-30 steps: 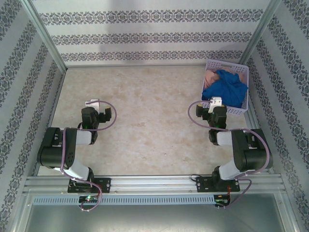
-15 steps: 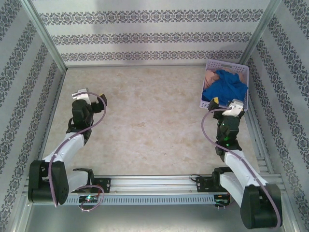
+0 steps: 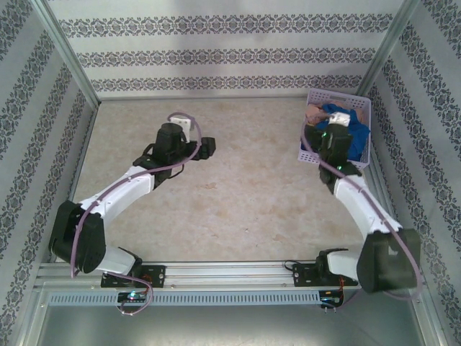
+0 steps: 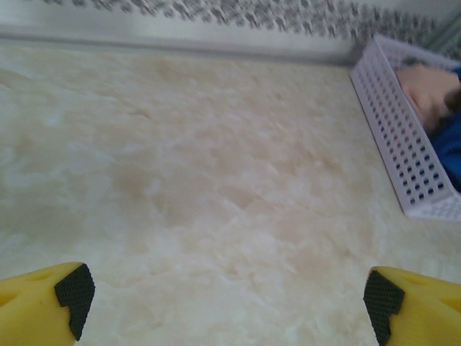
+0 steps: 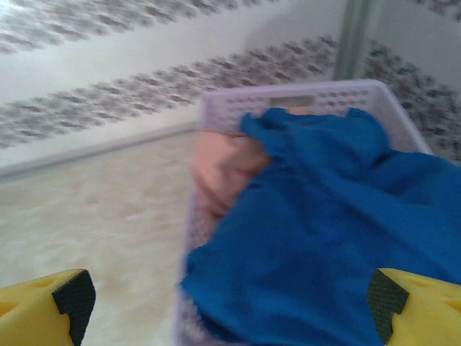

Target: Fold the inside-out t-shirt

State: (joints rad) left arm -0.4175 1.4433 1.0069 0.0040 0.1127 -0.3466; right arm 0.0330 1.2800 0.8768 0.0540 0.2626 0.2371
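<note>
The limp, light inside-out t-shirt (image 5: 338,238) likely needed pinching at a raised fold; fingers of the left gripper (image 4: 228,290) and right gripper (image 5: 229,295) stood spread, empty.

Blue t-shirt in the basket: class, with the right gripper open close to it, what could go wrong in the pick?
1. The blue t-shirt lies bunched against the pinkish garment; the open right gripper might pinch both and pull the wrong cloth out too.
2. The shirt seems to hang over the basket wall, so lifting it might snag and drag or tip the basket.
</note>
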